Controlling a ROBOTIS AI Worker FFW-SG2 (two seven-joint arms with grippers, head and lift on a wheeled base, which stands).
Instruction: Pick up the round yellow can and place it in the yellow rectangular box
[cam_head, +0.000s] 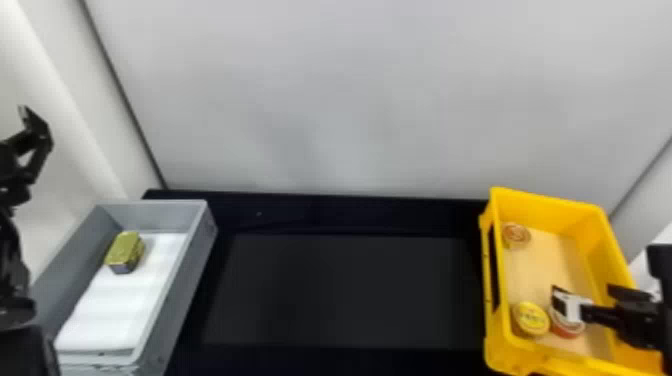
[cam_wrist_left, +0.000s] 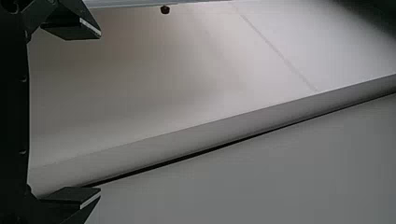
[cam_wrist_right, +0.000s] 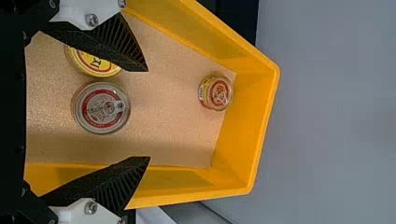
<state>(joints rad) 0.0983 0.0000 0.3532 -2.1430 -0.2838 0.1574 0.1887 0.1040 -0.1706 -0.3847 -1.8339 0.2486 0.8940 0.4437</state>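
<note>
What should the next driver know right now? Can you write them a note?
Left gripper: open and empty, parked at the head view's left edge.
Right gripper: open and empty, over the yellow box.
Round yellow can: in that box, beside a can with a red ring on its lid.
Done: the yellow can is in the box, and nothing grips it.
Left: probably just lifting the right gripper clear.

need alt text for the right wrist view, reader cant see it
The open right hand is over a yellow rectangular box holding three round cans: a yellow-topped can partly hidden behind one finger, a silver-topped can beside it, and a red-and-yellow can near an end wall.
</note>
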